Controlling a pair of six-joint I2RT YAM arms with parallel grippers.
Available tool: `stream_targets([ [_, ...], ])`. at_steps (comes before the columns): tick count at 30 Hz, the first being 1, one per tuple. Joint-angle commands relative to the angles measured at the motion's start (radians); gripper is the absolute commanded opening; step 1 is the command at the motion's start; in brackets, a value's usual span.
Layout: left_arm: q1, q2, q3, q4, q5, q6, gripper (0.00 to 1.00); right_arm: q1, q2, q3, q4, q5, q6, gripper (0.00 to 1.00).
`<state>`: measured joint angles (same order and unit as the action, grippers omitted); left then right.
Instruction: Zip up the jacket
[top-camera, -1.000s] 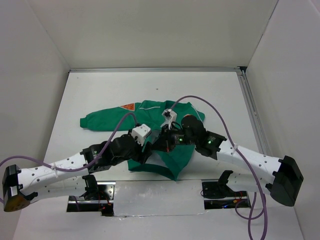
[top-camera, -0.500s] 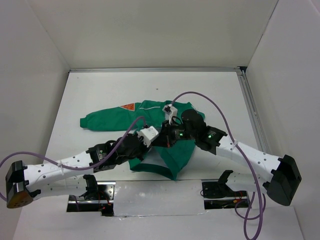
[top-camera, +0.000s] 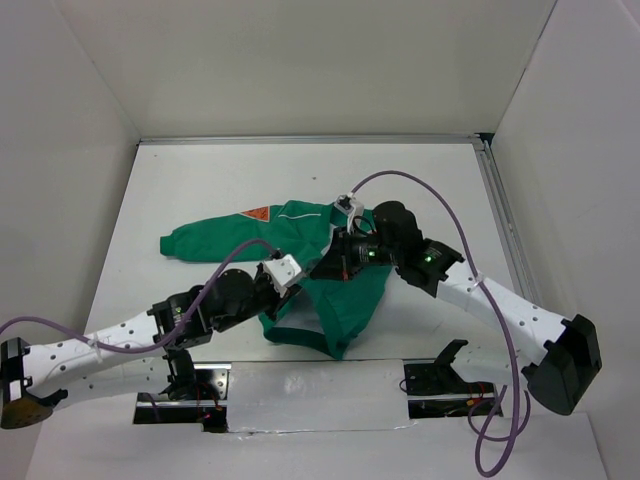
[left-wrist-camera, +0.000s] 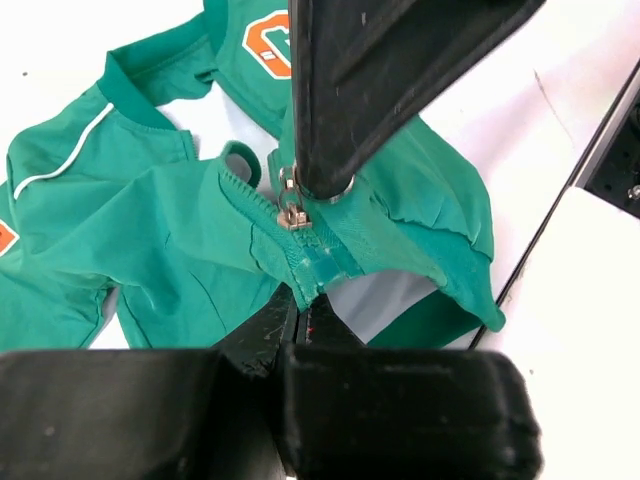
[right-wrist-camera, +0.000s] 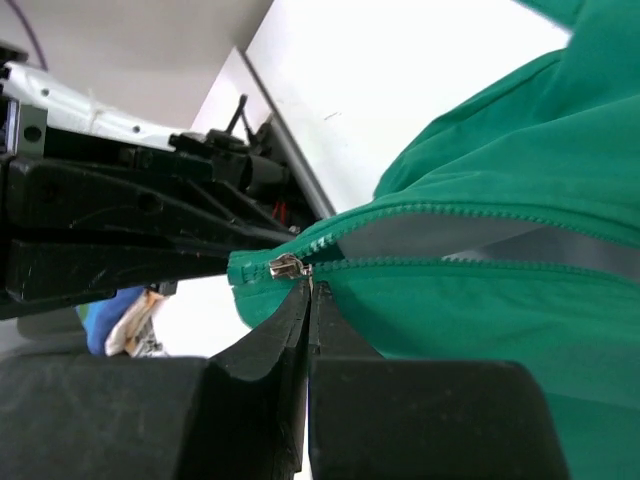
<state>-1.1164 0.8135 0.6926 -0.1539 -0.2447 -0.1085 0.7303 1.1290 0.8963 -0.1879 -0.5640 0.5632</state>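
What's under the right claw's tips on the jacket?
The silver zipper slider shows just beside the right claw, near the hem of the jacket. Its pull tab is covered by the shut tips.

The left arm (top-camera: 110, 345) and right arm (top-camera: 500, 310) stretch out well above the table and meet over the front of the jacket (top-camera: 345, 312). The left gripper (left-wrist-camera: 303, 302) is pinched closed on the jacket's lower zipper edge. Just collarward of it, the right gripper (right-wrist-camera: 308, 292) is clamped on the zipper slider (left-wrist-camera: 291, 214).

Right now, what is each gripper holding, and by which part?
The left gripper pinches the jacket at the zipper's bottom end; the right gripper pinches the zipper pull.
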Motion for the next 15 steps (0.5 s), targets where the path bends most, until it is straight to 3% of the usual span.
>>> stream_targets([
  [1, -0.007, 0.013, 0.028, 0.056, 0.039, 0.012, 0.00, -0.048, -0.005, 0.067, -0.068, 0.038, -0.052, 0.00],
  [5, -0.006, 0.065, 0.054, 0.036, 0.058, 0.021, 0.00, -0.048, 0.031, 0.108, -0.128, 0.136, -0.075, 0.00],
  [7, -0.010, 0.069, 0.068, 0.031, 0.074, 0.016, 0.00, -0.048, 0.054, 0.137, -0.174, 0.289, -0.092, 0.00],
  [15, -0.010, -0.086, 0.016, 0.135, 0.160, 0.076, 0.00, -0.048, 0.155, 0.173, -0.188, 0.536, -0.184, 0.00],
])
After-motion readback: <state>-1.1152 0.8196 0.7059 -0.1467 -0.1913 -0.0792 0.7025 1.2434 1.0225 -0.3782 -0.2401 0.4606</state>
